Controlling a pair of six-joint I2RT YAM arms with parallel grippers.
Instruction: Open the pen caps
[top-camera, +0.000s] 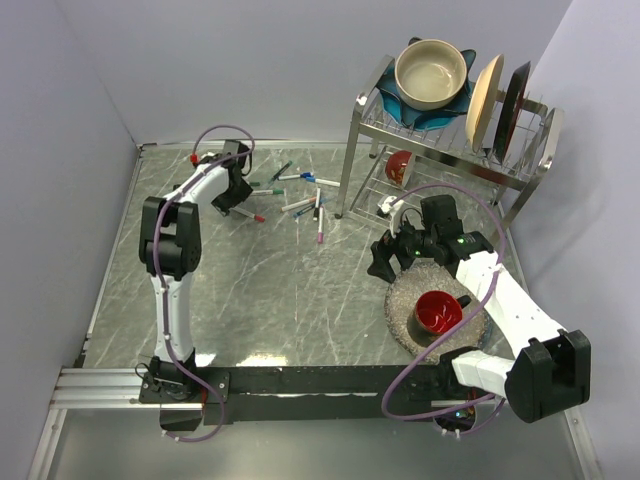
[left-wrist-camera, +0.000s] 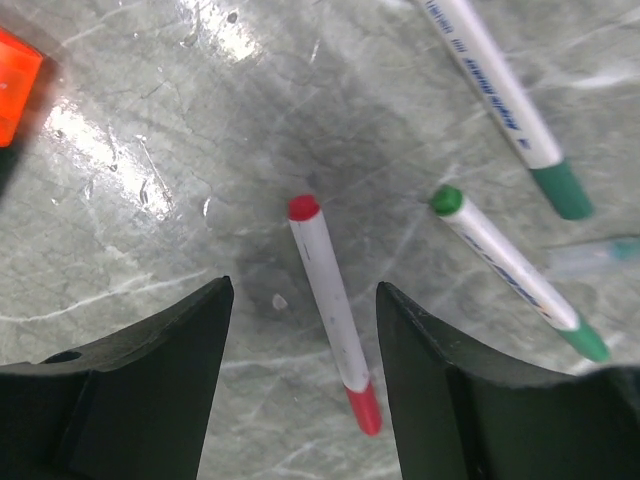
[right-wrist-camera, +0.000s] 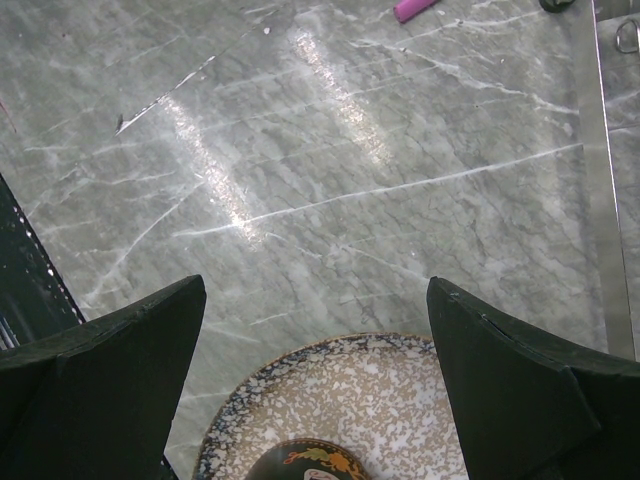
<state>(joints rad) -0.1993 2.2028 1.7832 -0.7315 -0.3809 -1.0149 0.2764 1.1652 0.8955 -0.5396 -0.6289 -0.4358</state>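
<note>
A white marker (left-wrist-camera: 328, 295) lies flat on the marble between my left gripper's (left-wrist-camera: 305, 292) spread fingers, touching neither. Its red pen cap (left-wrist-camera: 365, 408) sits on the near end, close to the right finger (left-wrist-camera: 450, 400). Two markers with green pen caps (left-wrist-camera: 562, 190) (left-wrist-camera: 588, 342) lie to the right. From above, the left gripper (top-camera: 237, 190) hangs at the back left over a red-tipped marker (top-camera: 248, 214), with several more markers (top-camera: 305, 203) scattered to its right. My right gripper (top-camera: 385, 262) is open and empty over the speckled plate's far rim (right-wrist-camera: 340, 400). A pink cap (right-wrist-camera: 415, 8) lies far ahead.
A red cup (top-camera: 438, 312) stands on the speckled plate (top-camera: 405, 300) at the right. Behind it a metal dish rack (top-camera: 440, 150) holds a bowl (top-camera: 430, 72) and upright plates. An orange-red object (left-wrist-camera: 15, 85) shows at the left wrist view's top left corner.
</note>
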